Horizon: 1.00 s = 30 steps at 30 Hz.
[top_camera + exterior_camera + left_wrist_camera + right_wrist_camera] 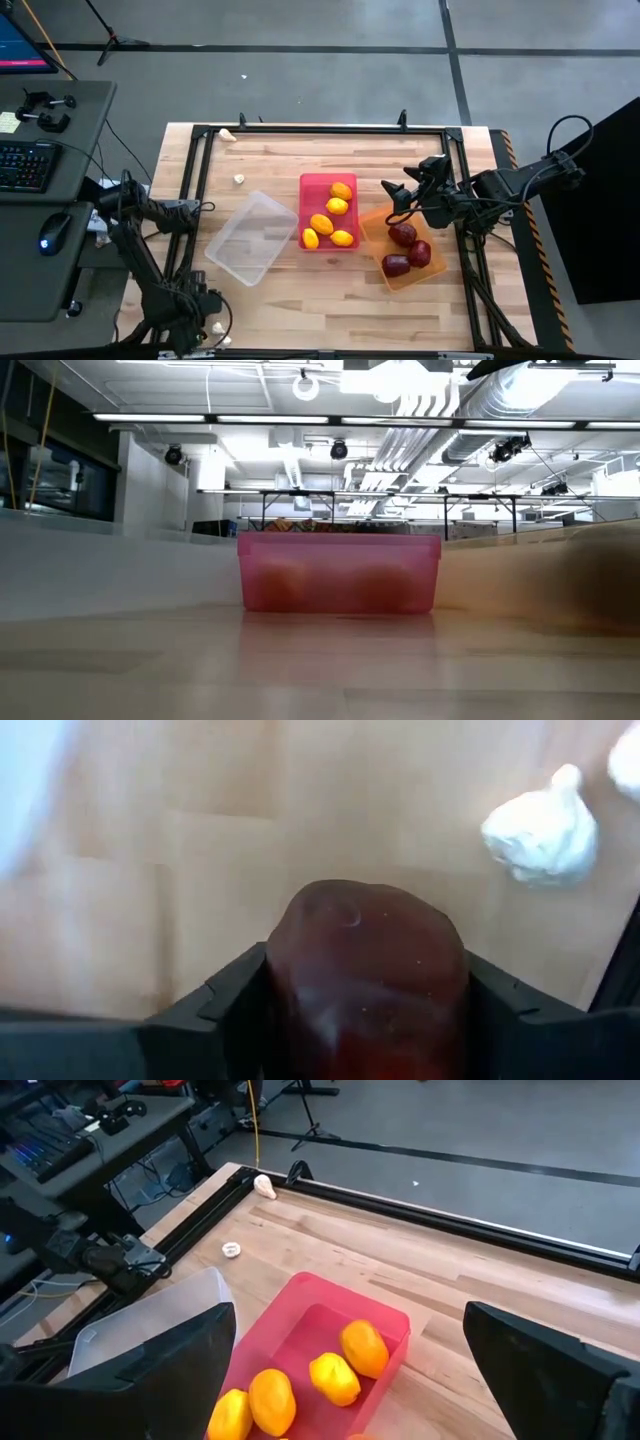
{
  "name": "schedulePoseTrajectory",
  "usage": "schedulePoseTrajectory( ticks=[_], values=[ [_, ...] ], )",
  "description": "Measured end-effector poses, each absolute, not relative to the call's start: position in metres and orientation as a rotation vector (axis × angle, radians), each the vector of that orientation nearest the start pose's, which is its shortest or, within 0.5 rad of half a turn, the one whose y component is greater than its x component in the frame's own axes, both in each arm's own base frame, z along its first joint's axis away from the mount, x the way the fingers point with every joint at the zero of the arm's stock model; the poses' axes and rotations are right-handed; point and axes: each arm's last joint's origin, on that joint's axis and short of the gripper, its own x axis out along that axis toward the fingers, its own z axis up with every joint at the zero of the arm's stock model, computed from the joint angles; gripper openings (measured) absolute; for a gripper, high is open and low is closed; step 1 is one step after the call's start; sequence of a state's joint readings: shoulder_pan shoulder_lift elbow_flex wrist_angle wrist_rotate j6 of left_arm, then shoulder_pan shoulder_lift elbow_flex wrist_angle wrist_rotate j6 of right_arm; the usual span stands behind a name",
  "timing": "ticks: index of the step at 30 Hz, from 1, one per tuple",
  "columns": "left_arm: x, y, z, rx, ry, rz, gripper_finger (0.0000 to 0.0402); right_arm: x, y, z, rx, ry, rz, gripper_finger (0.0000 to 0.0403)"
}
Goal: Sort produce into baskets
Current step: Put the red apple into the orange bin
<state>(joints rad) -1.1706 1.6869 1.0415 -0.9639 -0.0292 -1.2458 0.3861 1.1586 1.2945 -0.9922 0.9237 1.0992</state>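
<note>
My left gripper [195, 318] is at the table's near left corner, pointing down, shut on a dark red fruit [365, 970]. Two garlic bulbs [543, 830] lie on the wood beside it. My right gripper [395, 195] hangs open above the gap between the red-pink basket [328, 183] and the orange basket [372, 228]. Several lemons [338, 206] lie in the red-pink basket, three dark red fruits [403, 234] in the orange one. The clear basket [250, 238] stands left of them. The low view shows the red-pink basket [340, 572] between the clear and orange ones. My left gripper pinches the dark red fruit between its two fingers [215, 1005], one on each of two opposite sides [285, 990]. The fingers come from above, pointing down. Whether the fruit rests on the table or is lifted clear, I cannot tell.
A garlic bulb [240, 179] lies on the wood far left of the clear basket, and another [228, 135] sits just inside the black frame rail at the far left corner. A desk with keyboard and mouse [50, 232] stands left of the table.
</note>
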Motion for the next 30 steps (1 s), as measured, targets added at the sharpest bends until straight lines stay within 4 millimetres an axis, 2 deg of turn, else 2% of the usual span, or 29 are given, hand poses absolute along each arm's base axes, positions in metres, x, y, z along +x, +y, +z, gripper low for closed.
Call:
schedulePoseTrajectory(
  ticks=[2, 5, 8, 10, 12, 14, 17, 20, 26, 30],
  values=[
    [0.115, -0.243, 0.186, -0.051, 1.523, 0.119, 0.0206, 0.198, 0.056, 0.374, 0.505, 0.323, -0.788, 0.0381],
    [0.126, -0.219, 0.226, -0.137, 1.373, 0.134, 0.0206, 0.198, 0.056, 0.374, 0.506, 0.322, -0.787, 0.0381],
    [0.140, -0.186, 0.273, -0.217, 1.109, 0.147, 0.0206, 0.198, 0.056, 0.374, 0.507, 0.321, -0.787, 0.0381],
    [0.153, -0.162, 0.298, -0.233, 0.890, 0.221, 0.0216, 0.198, 0.056, 0.374, 0.507, 0.321, -0.787, 0.0381],
    [0.168, -0.138, 0.314, -0.176, 0.712, 0.321, 0.0231, 0.199, 0.056, 0.374, 0.507, 0.320, -0.788, 0.0381],
    [0.189, -0.116, 0.322, -0.097, 0.614, 0.409, 0.0236, 0.199, 0.056, 0.374, 0.507, 0.307, -0.792, 0.0381],
    [0.234, -0.087, 0.321, -0.007, 0.576, 0.477, 0.0236, 0.200, 0.056, 0.376, 0.508, 0.280, -0.803, 0.0381],
    [0.287, -0.069, 0.306, 0.025, 0.556, 0.375, 0.0235, 0.200, 0.055, 0.376, 0.500, 0.268, -0.811, 0.0381],
    [0.384, -0.055, 0.247, -0.005, 0.360, 0.149, 0.0237, 0.202, 0.055, 0.379, 0.496, 0.220, -0.822, 0.0381],
    [0.435, -0.051, 0.233, -0.026, 0.269, 0.100, 0.0237, 0.203, 0.056, 0.381, 0.494, 0.208, -0.811, 0.0381]
  ],
)
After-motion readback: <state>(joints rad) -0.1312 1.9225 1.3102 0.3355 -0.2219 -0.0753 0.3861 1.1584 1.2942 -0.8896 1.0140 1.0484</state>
